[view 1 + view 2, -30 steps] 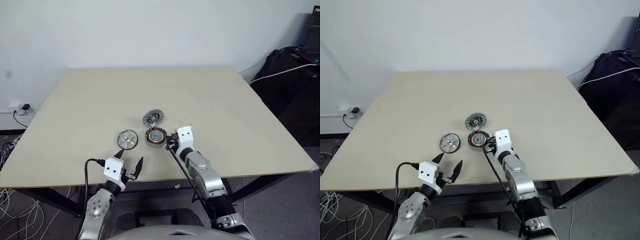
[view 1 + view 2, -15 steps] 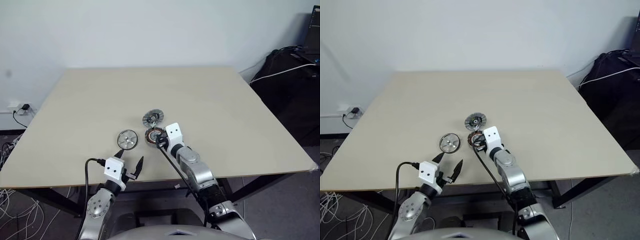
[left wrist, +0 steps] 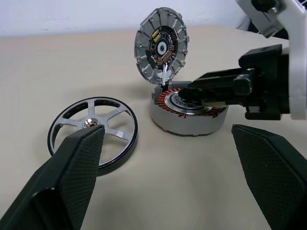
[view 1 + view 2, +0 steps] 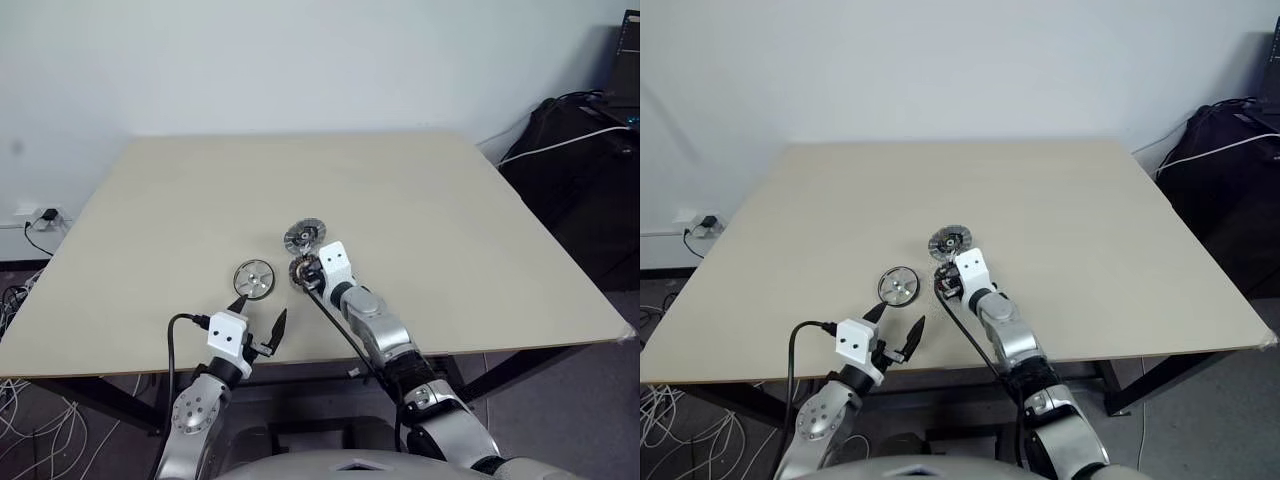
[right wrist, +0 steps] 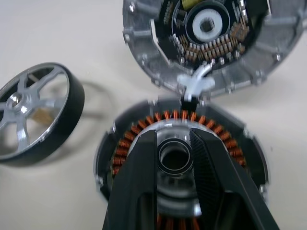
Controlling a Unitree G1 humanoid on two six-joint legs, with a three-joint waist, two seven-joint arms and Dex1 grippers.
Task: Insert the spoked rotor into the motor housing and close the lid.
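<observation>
The spoked rotor point(image 4: 254, 279) lies flat on the table, left of the motor housing point(image 3: 189, 112). Copper windings ring the housing's silvery centre point(image 5: 129, 143). The lid point(image 4: 303, 237) stands tilted up behind the housing, its ribbed inner face point(image 3: 162, 45) showing. My right gripper point(image 4: 305, 275) hangs over the housing's centre, covering most of it from above. Its fingers point(image 5: 144, 158) are shut on a small metal ring point(image 5: 175, 171). My left gripper point(image 4: 260, 312) is open at the table's near edge, just short of the rotor, with nothing between its fingers.
The beige table point(image 4: 450, 220) is bare around the three parts. A black bag and cables point(image 4: 580, 130) lie off the right edge. Loose wires and a wall socket point(image 4: 40, 215) are on the left.
My right gripper has moved left and a little farther out, from beside the housing's right side to over its centre. The left gripper, rotor and lid have not moved.
</observation>
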